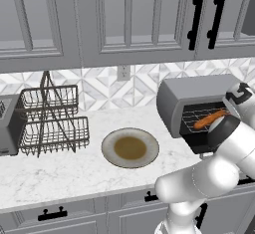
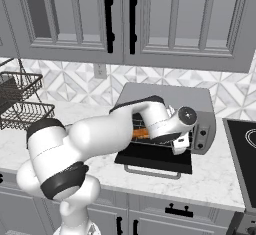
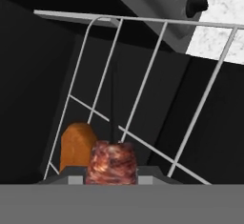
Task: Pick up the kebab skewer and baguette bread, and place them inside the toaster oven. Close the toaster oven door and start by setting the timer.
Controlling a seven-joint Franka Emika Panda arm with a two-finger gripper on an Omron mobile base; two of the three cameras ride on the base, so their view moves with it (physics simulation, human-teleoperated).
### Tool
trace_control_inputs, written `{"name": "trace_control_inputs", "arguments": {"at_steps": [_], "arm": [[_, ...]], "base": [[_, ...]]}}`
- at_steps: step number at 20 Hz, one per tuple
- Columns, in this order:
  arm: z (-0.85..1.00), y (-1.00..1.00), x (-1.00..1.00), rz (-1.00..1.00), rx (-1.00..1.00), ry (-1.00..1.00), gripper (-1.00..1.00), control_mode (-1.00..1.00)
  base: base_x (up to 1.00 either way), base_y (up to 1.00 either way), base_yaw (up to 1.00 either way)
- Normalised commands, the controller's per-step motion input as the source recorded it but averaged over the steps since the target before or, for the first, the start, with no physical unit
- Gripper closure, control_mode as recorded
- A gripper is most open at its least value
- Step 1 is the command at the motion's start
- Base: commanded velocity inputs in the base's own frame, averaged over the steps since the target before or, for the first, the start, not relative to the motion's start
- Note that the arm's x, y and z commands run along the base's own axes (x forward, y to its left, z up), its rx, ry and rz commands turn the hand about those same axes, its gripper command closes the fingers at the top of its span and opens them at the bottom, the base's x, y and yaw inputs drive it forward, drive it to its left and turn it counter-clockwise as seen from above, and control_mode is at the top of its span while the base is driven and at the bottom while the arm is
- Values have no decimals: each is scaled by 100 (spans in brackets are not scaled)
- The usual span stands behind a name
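Hand view gave me the kebab skewer [image 3: 111, 163] end-on, its long axis running away from the lens into the toaster oven [image 1: 191, 94], the thin dark stick itself showing beyond the front chunk. I read the gripper [image 3: 111, 176] as clamped on it, fingertips mostly covered, with the baguette bread [image 3: 76, 144] just beside it on the wire rack [image 3: 143, 99], also pointing inward.

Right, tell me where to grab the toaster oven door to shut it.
Take the silver bar handle at its middle, coming from the front and below. The toaster oven door lies folded down flat, and the bar runs along its outer edge, so lifting there should swing it up.
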Motion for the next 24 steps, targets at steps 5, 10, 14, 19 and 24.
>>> {"name": "trace_control_inputs", "arguments": {"at_steps": [5, 10, 14, 19, 24], "arm": [[-4, 0, -5, 0, 0, 0, -100, -100], [0, 0, -9, -1, 0, 0, -100, -100], [2, -1, -13, 0, 0, 0, -100, -100], [42, -21, -50, 0, 0, 0, -100, -100], [17, 0, -65, -3, 0, 11, -100, -100]], "base": [[0, 0, 0], [0, 0, 0], [0, 0, 0], [0, 0, 0], [0, 0, 0]]}}
